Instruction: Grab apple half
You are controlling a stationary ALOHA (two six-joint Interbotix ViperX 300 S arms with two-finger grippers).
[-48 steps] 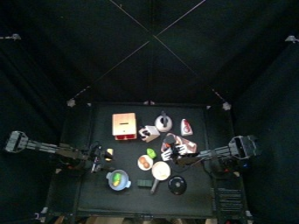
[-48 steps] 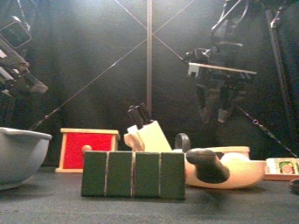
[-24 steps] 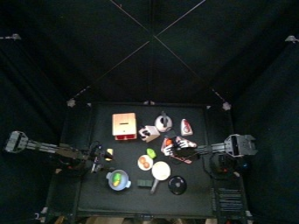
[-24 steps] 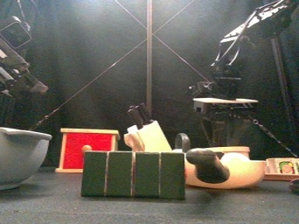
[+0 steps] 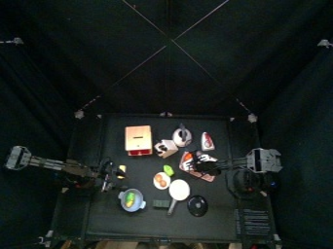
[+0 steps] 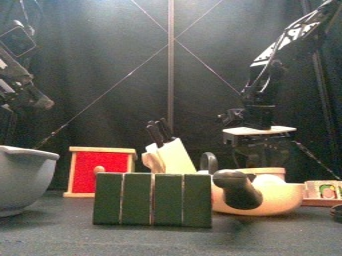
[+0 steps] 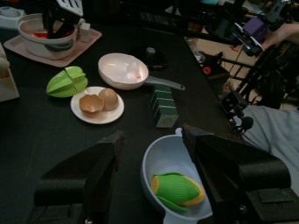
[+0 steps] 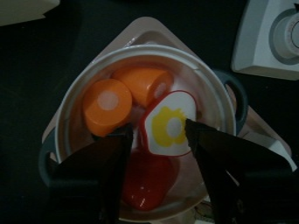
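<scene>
The apple half (image 8: 169,128) lies cut face up, white with a yellow core and a red edge, in a white bowl (image 8: 229,112) beside orange pieces (image 8: 125,94) and a red piece (image 8: 146,182). My right gripper (image 8: 165,166) is open just above the bowl, its jaws standing on either side of the apple half. The front view shows this gripper (image 6: 258,142) hanging low over the bowl (image 6: 267,196). From above, it (image 5: 212,173) sits over the bowl. My left gripper (image 7: 158,166) rests open at the table's left, over a grey bowl (image 7: 176,157).
A red box (image 5: 138,138), a white kettle-like thing (image 5: 185,134), a white plate (image 5: 178,189), green blocks (image 6: 152,199) and a cream-white pan (image 5: 197,204) crowd the table. The left wrist view shows a green fruit wedge (image 7: 66,81) and a person's hand (image 7: 281,35) beyond the table.
My right gripper has come down from high above the table to just over the white bowl, staying open. The left arm has not moved.
</scene>
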